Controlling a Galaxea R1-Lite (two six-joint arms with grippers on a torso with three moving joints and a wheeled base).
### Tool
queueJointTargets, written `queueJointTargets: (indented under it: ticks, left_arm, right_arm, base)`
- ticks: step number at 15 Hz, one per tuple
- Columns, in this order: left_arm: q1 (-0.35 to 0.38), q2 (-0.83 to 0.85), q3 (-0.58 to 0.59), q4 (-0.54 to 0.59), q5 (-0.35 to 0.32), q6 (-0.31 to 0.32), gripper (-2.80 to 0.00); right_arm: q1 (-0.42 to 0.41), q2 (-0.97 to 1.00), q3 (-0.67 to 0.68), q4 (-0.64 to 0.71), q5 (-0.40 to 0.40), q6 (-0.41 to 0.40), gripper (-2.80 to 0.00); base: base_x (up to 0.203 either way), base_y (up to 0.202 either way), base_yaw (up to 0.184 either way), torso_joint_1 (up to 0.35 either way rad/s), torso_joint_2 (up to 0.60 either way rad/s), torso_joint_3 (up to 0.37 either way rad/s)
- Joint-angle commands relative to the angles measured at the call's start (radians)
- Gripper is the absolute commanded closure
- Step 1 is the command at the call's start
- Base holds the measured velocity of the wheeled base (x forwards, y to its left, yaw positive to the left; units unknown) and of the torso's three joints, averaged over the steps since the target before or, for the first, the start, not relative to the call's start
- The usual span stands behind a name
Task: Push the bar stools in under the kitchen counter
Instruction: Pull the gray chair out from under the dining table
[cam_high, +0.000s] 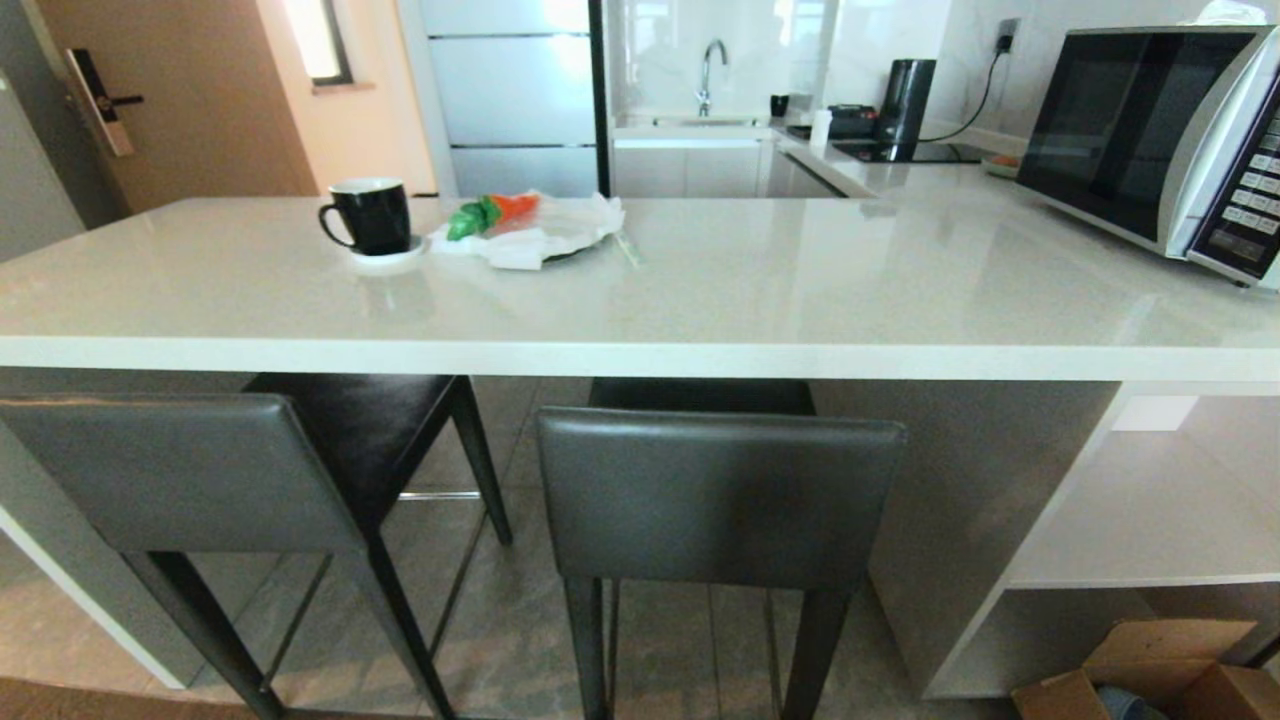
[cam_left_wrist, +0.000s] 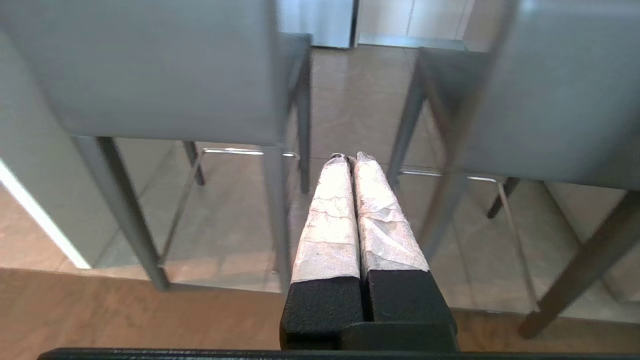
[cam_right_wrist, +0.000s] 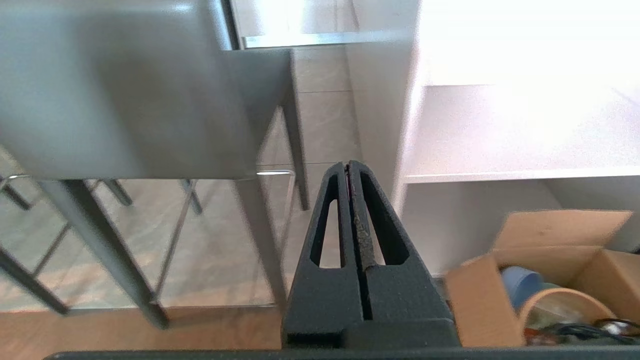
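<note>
Two bar stools with dark grey backrests stand at the kitchen counter (cam_high: 640, 300), their seats partly under its thick off-white top. The left stool (cam_high: 180, 470) is turned at an angle; the right stool (cam_high: 715, 500) faces the counter squarely. Neither arm shows in the head view. My left gripper (cam_left_wrist: 350, 159), its fingers wrapped in white tape, is shut and empty, low and short of the gap between the left stool (cam_left_wrist: 150, 70) and the right stool (cam_left_wrist: 555, 90). My right gripper (cam_right_wrist: 348, 165) is shut and empty beside the right stool (cam_right_wrist: 130, 90).
On the counter sit a black mug (cam_high: 372, 215) on a saucer, a plate with crumpled wrapping (cam_high: 530, 230) and a microwave (cam_high: 1160, 130). A white shelf unit (cam_high: 1130, 520) closes the counter's right end. An open cardboard box (cam_right_wrist: 550, 280) lies on the floor there.
</note>
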Motion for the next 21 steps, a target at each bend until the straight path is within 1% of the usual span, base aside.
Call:
queueJointTargets:
  ticks: [1, 4, 13, 16, 21]
  left_arm:
    - [-0.001, 0.0, 0.003, 0.0, 0.0, 0.0, 0.0]
    - [-0.001, 0.0, 0.003, 0.0, 0.0, 0.0, 0.0]
    - [-0.001, 0.001, 0.003, -0.001, 0.0, 0.0, 0.0]
    - [-0.001, 0.0, 0.003, -0.002, 0.0, 0.0, 0.0]
    - [-0.001, 0.001, 0.003, -0.001, 0.0, 0.0, 0.0]
  right_arm:
    - [0.0, 0.002, 0.0, -0.001, -0.001, 0.0, 0.0]
    - [0.0, 0.002, 0.0, -0.001, -0.001, 0.0, 0.0]
    - [0.0, 0.002, 0.0, -0.001, -0.001, 0.0, 0.0]
    - [0.0, 0.002, 0.0, -0.001, -0.001, 0.0, 0.0]
    - [0.0, 0.002, 0.0, -0.001, -0.001, 0.0, 0.0]
  base:
    - [0.0, -0.195, 0.001, 0.002, 0.0, -0.001]
    - [0.0, -0.133, -0.003, 0.002, 0.0, 0.003]
    - [0.0, 0.0, 0.0, -0.003, 0.0, 0.004]
    - [0.0, 0.0, 0.0, -0.12, 0.32, 0.193]
    - [0.0, 0.0, 0.0, -0.159, 0.45, 0.285]
